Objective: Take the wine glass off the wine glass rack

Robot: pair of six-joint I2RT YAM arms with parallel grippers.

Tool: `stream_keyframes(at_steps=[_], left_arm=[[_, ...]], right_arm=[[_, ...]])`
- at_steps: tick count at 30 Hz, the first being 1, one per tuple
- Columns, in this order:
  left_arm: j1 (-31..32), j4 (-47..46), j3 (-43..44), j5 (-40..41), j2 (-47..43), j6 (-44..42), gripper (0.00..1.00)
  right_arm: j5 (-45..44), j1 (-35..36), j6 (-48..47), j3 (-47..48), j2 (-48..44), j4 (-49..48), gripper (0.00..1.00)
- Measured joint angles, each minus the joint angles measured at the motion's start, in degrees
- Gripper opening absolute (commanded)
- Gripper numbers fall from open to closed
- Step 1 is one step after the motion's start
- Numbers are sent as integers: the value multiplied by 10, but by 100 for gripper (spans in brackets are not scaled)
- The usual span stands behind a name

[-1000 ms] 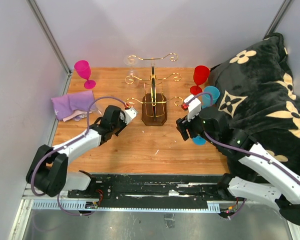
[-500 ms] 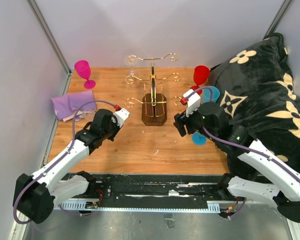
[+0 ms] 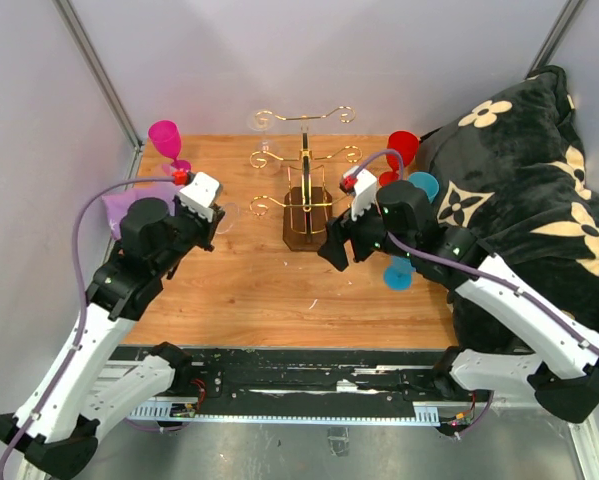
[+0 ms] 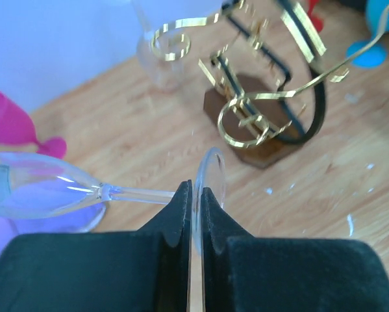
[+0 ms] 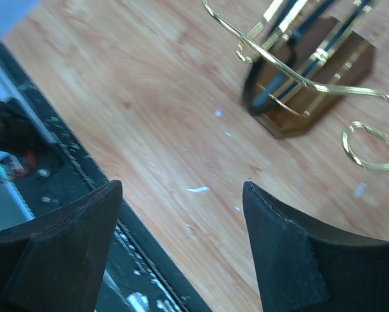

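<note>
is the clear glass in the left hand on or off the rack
Off. The left hand grips the glass by its foot, stem sideways, apart from the rack.

Wooden counter [image 3: 279, 290], flecked with white specks [image 3: 312, 303]. At the far left corner, a pink goblet [image 3: 165, 138], upright. Just nearer along the left edge, a purple cloth [image 3: 117, 214], crumpled. By the far right corner, a red goblet [image 3: 402, 148] with a blue goblet [image 3: 423, 187] just beside it. Nearer, a second blue goblet [image 3: 399, 273], partly hidden. Over the right edge, a black blanket [image 3: 519, 200] with cream flowers.
</note>
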State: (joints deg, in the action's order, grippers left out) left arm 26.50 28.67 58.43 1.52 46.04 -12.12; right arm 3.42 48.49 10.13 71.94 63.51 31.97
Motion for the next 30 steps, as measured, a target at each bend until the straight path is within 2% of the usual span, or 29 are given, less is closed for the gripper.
stream_keyframes(at_steps=[5,11,18,23,30], left_arm=[[0,-14,31,-70,-38,2,1],[0,-40,-33,-153,-136,-7,1],[1,-74,-70,-245,-196,-9,0],[1,-92,-70,-309,-211,-7,1],[1,-108,-64,-367,-214,7,0]], right_arm=[[120,-32,64,90,60,1,79],[268,-88,165,285,177,6,83],[447,-118,354,462,357,-79,90],[513,-118,468,522,464,-121,99],[543,-116,588,522,502,-191,99]])
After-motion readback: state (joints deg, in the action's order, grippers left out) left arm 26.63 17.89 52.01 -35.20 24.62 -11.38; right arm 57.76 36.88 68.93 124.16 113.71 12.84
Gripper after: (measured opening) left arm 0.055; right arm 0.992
